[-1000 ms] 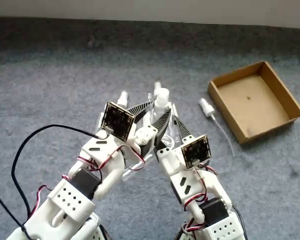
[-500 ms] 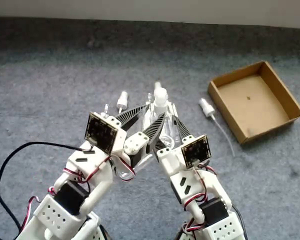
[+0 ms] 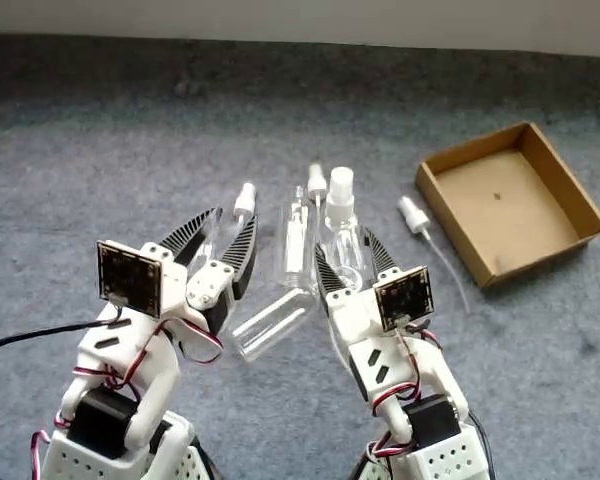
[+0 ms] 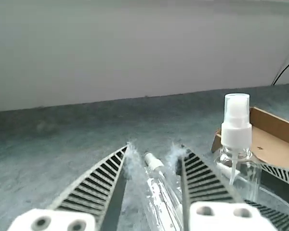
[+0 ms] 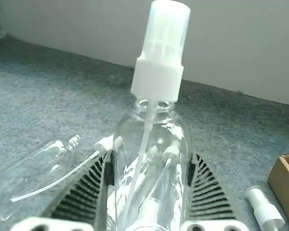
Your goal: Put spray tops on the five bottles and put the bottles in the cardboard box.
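The right gripper (image 3: 348, 268) clasped an upright clear bottle (image 3: 342, 232) fitted with a white spray top, near the middle of the grey desk (image 3: 100, 150). The left gripper (image 3: 220, 243) hung just beside it, jaws partly open, holding nothing, above a lying bottle (image 4: 159, 197). A loose spray top (image 3: 414, 214) lay between the upright bottle and the cardboard box (image 3: 505, 205).

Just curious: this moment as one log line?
right gripper: shut on upright bottle, spray top on | left gripper: open | cardboard box: no bottles
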### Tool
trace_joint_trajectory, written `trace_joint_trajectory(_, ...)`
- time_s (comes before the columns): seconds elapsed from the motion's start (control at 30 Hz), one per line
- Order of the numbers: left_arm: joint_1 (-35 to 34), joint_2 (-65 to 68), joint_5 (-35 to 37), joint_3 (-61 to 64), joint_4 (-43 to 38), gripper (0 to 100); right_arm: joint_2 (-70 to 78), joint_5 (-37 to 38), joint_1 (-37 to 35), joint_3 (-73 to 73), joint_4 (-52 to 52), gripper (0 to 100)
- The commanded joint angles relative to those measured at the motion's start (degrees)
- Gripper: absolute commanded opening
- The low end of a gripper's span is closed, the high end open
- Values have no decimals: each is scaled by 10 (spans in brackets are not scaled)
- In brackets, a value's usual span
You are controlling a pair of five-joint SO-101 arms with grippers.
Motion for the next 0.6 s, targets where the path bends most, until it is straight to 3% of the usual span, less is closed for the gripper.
trace_joint_trajectory(0.0,-29,-42,2,-24,80,72,-8,-3,12,85,0,74)
trace_joint_trajectory(0.07,-48,-73,2,-23,105,6,-8,-1,13,85,0,74)
trace_joint_trajectory(0.33,-99,-115,2,-8,155,8,-8,-1,40,85,20,74)
trace_joint_trajectory(0.57,-102,-114,2,110,156,10,-8,0,64,58,35,74)
